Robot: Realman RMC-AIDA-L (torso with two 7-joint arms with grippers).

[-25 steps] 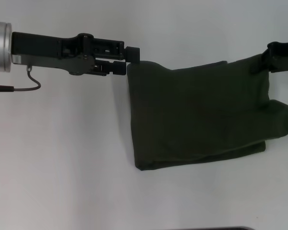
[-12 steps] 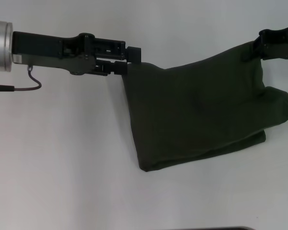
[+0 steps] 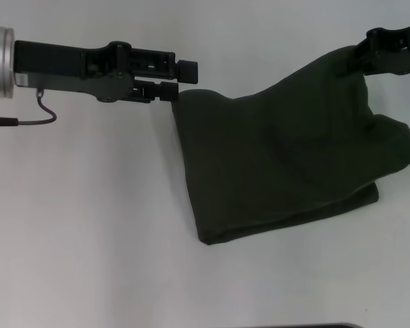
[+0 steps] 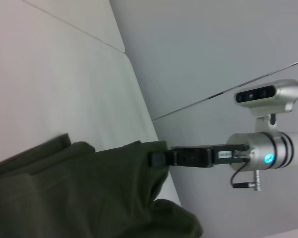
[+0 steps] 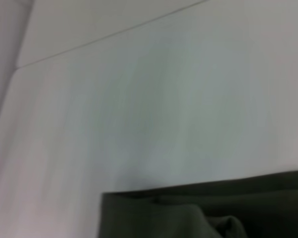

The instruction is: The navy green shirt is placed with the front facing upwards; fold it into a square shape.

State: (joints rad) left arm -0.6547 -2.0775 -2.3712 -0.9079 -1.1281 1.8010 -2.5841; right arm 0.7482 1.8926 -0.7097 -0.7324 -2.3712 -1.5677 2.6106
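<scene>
The navy green shirt (image 3: 287, 164) is held up by the right arm over the white table (image 3: 89, 225), already folded into a smaller dark slab. Left gripper (image 3: 176, 87) comes in from the left and is open near the shirt's far-left corner; fingers not closed on the cloth edge. Right gripper (image 3: 361, 60) sits at the far right, higher in the head view, pinching the shirt's far-right corner, probably closed on it, though the fingertips are partly buried in fabric. The top edge sags between the two corners. Fabric hangs down toward the near side; the near fold edge lies near the table at centre-right, with a loose lobe bulging out on the right side. The left wrist view shows the right gripper (image 4: 156, 158) meeting the cloth.
</scene>
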